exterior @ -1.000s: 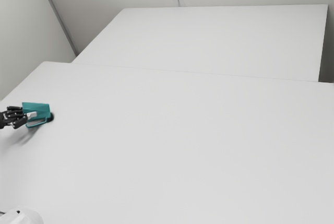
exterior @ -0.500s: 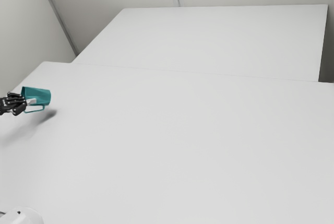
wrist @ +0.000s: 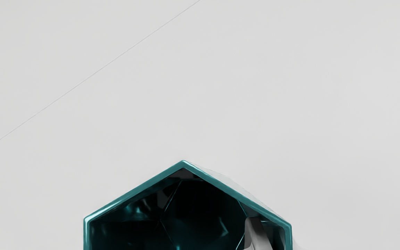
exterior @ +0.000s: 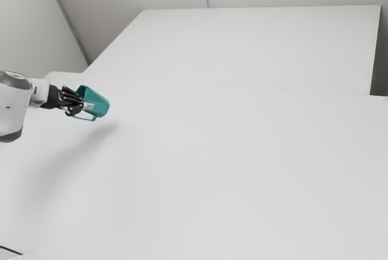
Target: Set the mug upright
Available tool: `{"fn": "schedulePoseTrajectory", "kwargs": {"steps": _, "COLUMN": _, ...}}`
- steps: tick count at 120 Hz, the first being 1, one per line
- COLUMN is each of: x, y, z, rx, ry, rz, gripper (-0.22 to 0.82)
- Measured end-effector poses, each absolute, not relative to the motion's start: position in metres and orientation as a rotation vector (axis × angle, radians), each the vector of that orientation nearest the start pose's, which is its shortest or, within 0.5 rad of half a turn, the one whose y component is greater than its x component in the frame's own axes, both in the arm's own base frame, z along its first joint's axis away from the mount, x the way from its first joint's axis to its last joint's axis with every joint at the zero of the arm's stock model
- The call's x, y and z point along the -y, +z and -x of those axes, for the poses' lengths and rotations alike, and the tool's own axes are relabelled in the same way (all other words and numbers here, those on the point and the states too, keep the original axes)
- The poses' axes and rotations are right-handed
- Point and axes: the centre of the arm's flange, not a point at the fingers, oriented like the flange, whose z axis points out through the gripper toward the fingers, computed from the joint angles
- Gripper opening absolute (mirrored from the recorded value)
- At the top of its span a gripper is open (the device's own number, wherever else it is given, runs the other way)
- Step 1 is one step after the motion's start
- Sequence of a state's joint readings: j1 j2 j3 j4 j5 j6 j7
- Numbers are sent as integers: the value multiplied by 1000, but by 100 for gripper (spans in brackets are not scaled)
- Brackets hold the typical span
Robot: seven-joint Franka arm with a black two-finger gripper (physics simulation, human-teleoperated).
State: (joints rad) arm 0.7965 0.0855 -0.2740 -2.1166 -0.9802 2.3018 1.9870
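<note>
Exterior view: sideways-pointing hand (exterior: 88, 106) holds mug (exterior: 99, 101) aloft.

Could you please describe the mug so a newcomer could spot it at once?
Start from the white table and follow the arm in from the exterior view's left. At its end, the black gripper holds the mug tilted above the tabletop, one finger inside it. Its teal, angular body sets it apart from the white arm and black gripper.
</note>
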Motion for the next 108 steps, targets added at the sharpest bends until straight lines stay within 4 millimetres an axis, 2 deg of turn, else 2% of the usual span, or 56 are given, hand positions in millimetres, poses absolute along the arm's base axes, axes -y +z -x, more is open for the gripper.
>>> {"fn": "schedulePoseTrajectory", "kwargs": {"steps": 7, "x": -258, "y": 400, "z": -497, "rx": -1215, "ry": -1133, "rz": 2827, "gripper": -18}}
{"fn": "schedulePoseTrajectory", "kwargs": {"steps": 20, "x": -234, "y": 415, "z": -498, "rx": -1283, "ry": -930, "rz": 2847, "gripper": -18}}
{"fn": "schedulePoseTrajectory", "kwargs": {"steps": 48, "x": -181, "y": 416, "z": -514, "rx": -1305, "ry": -662, "rz": 2945, "gripper": -18}}
{"fn": "schedulePoseTrajectory", "kwargs": {"steps": 82, "x": -101, "y": 408, "z": -534, "rx": -1279, "ry": -508, "rz": 3065, "gripper": -18}}
{"fn": "schedulePoseTrajectory", "kwargs": {"steps": 108, "x": -39, "y": 409, "z": -537, "rx": -1261, "ry": -427, "rz": 3127, "gripper": -18}}
